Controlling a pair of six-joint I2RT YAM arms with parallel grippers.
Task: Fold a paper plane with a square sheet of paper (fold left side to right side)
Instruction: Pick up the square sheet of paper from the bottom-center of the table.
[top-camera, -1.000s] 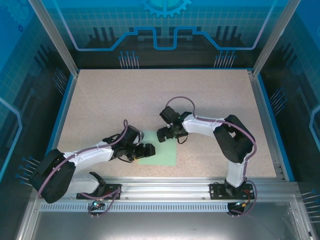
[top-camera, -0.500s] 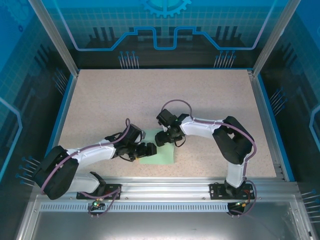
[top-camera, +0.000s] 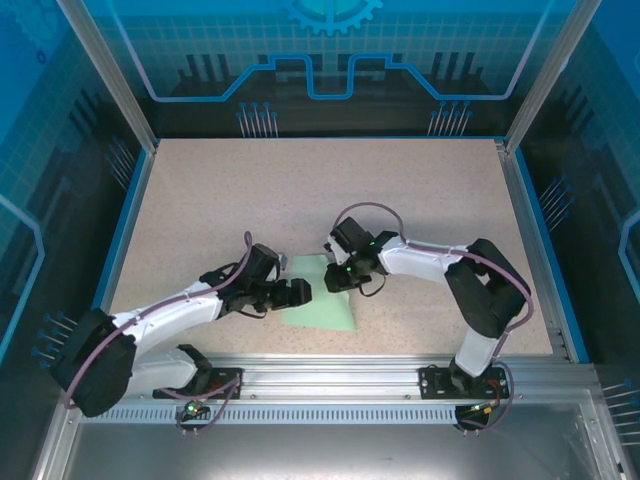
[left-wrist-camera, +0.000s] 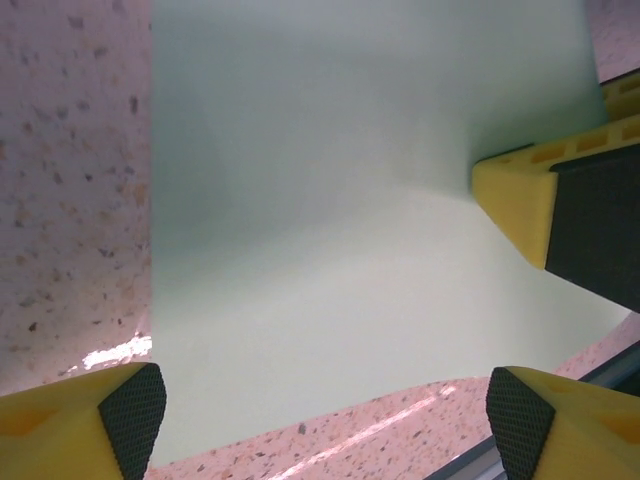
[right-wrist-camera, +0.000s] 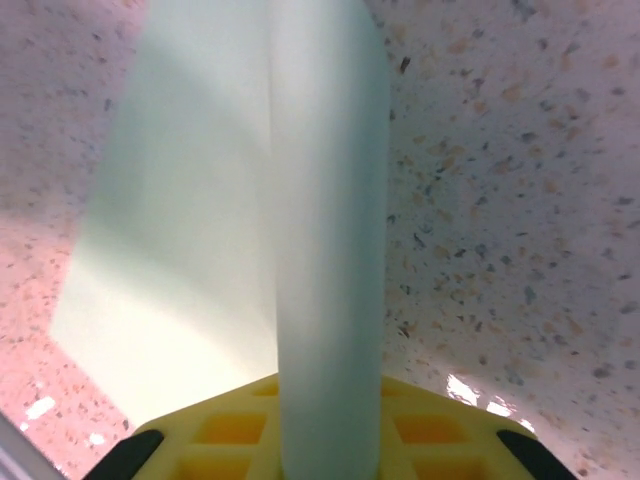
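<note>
We judged the task barely begun. On the speckled counter (top-camera: 250, 200), the square sheet of paper (top-camera: 325, 308) lay just below the middle of the top view. It was mostly flat, with no pressed crease that we could see. The left-to-right fold and every fold after it were left to do.

Only the sheet's right edge was raised. In the right wrist view a curled strip of green ran up the centre of the frame, out of the yellow fingers at the bottom. The right tool (top-camera: 336, 279) sat at that right edge, clamped on the paper.

The left tool (top-camera: 296, 292) was at the sheet's left edge with its fingers wide apart and nothing between them. In the left wrist view they stood in the lower corners, with the paper spread above them. We could not tell whether they pressed on it.
</note>
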